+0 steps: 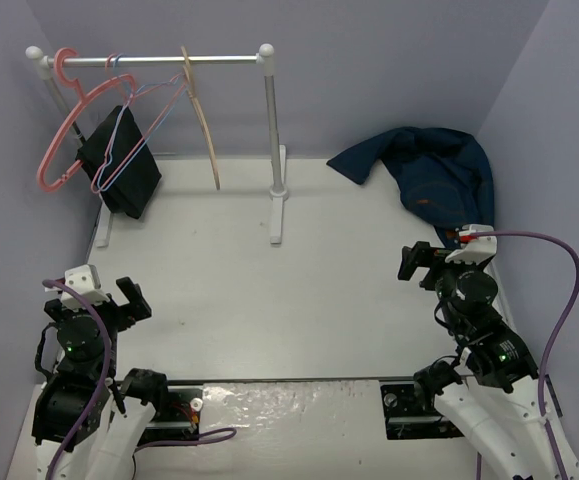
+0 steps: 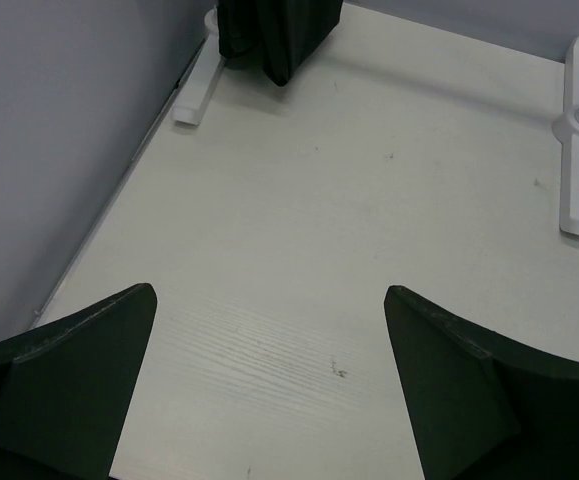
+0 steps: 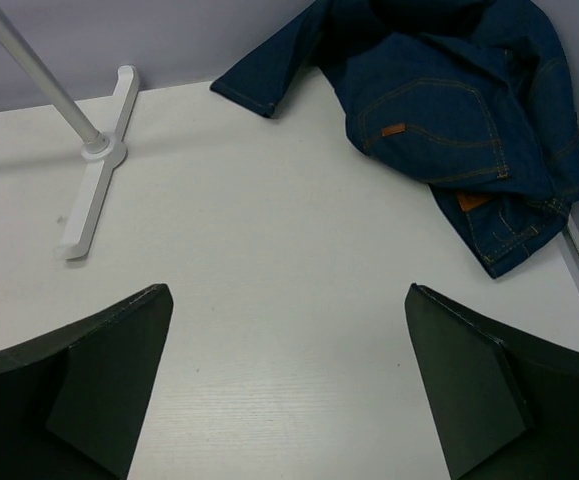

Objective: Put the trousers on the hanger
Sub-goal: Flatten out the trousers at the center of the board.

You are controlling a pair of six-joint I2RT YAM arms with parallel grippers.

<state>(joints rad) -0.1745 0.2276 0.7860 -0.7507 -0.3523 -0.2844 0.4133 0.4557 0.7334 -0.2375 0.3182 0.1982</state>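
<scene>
While both arms sit back near the tabletop's near edge, neither holds anything. The left gripper hovers over bare white surface by the left edge with its dark fingers spread wide apart. The right gripper hangs near the right edge, fingers likewise wide apart, with nothing between them.

The long dark navy-blue denim trousers lie in a crumpled heap in the far right corner. Their orange-brown stitching and a small tan label face up, and one leg end reaches left along the far edge. They lie just beyond the right gripper, not touching it.

The light tan wooden hanger hangs by its hook from the rail of a white clothes rack that stands toward the far left corner, close to the rack's right post. On the same rail, further left, hang a pink plastic hanger, thin wire hangers and a small black cloth.
</scene>
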